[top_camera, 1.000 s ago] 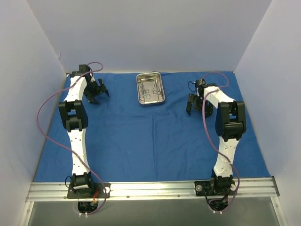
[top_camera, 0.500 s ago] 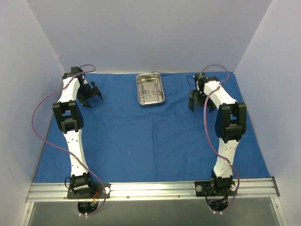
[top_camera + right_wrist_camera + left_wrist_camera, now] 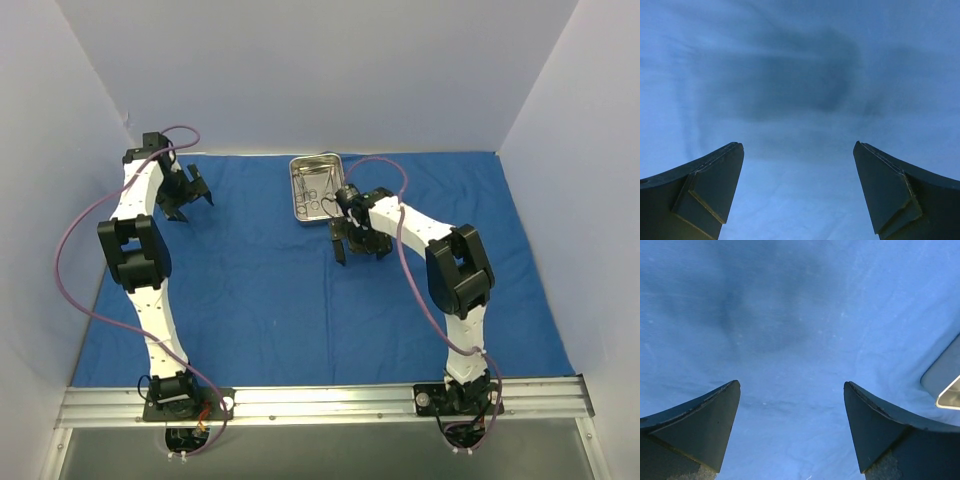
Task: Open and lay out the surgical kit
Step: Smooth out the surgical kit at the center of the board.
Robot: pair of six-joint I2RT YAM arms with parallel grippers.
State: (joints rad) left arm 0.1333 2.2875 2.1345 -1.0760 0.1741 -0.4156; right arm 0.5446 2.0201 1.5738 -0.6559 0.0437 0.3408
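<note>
I see the royal-blue cloth wrap (image 3: 290, 300) opened flat and covering the table from wall to wall, with faint creases across its middle. The steel tray (image 3: 318, 188) sits on it at 12 o'clock, close to the far edge. The slim silver ring-handled instruments (image 3: 312, 192) lie inside the tray, too small for me to tell apart.

My right gripper (image 3: 357, 247) is at about 5 o'clock from the tray, just beside its near right corner. Its fingers (image 3: 705, 190) are spread wide over bare cloth, with nothing between them.

My left gripper (image 3: 190, 205) is out at 9 o'clock from the tray and well apart from it, near the cloth's far-left corner. Its fingers (image 3: 700, 430) are also spread and empty. In its wrist view a corner of the tray shows at 3 o'clock.

A purple cable (image 3: 75, 260) loops along each arm.
</note>
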